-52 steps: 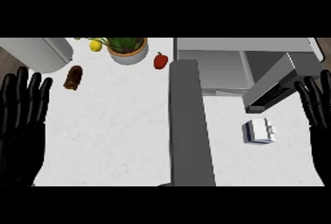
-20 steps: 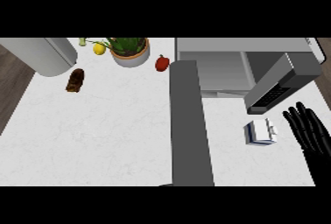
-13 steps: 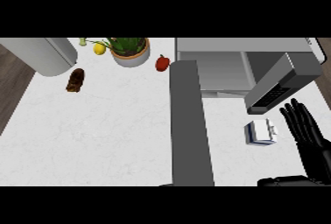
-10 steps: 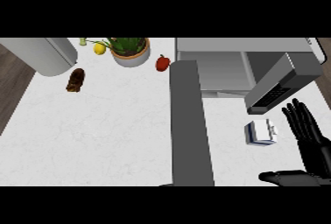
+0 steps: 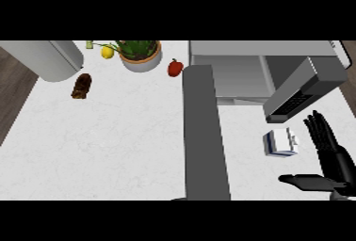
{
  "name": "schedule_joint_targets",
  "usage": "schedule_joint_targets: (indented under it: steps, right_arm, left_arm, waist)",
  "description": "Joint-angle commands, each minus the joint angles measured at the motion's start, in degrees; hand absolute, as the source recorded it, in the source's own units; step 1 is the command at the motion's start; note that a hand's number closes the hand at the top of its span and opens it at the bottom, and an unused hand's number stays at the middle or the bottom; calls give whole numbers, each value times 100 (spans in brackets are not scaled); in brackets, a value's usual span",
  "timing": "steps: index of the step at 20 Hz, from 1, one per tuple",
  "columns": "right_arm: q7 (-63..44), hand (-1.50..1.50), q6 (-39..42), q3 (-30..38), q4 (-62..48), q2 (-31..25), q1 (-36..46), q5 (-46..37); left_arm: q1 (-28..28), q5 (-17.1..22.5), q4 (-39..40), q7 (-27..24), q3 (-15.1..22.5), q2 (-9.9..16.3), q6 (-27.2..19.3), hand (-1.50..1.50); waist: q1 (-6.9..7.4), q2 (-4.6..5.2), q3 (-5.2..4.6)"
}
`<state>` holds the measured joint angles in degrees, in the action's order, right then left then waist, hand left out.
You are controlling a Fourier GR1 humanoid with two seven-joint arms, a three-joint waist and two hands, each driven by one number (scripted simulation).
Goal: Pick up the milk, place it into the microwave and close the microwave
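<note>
The milk carton, white with a blue side, lies on the counter right of the tall grey upright panel. My right hand is open just right of the carton, fingers straight and pointing up the view, thumb stretched out to the left below the carton. No part of the hand touches the milk. The microwave sits at the top right with its door swung open toward the carton. My left hand is out of sight.
At the back left stand a potted plant, a yellow lemon, a red pepper and a brown object. A grey rounded appliance fills the top left corner. The white counter spreads left of the panel.
My left hand has left the view. The right hand has come down and in beside the milk, and its thumb has spread out beneath the carton.
</note>
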<state>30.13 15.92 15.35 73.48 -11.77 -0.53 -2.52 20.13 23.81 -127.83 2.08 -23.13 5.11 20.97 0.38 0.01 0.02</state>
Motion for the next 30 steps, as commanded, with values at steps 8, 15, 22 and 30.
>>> schedule_joint_targets:
  steps: [8,15,22,30]
  right_arm:
    - [1749,-150,178,168,-2363,-449,567,-342]
    - [2591,-150,-407,124,-4028,-374,1453,-712]
    - [3153,-150,-590,171,-5319,-666,2125,-871]
    - [3422,150,-157,125,-5770,-914,2468,-937]
  left_arm:
    - [152,-327,-21,-221,-19,-476,395,-150]
    - [165,321,-41,72,-570,-199,595,-150]
    - [-1,641,275,141,-824,-24,771,-150]
    - [5,557,-343,469,-610,-202,534,-150]
  waist:
    - [4,1,1]
    - [42,10,4]
    - [64,18,7]
    - [143,61,26]
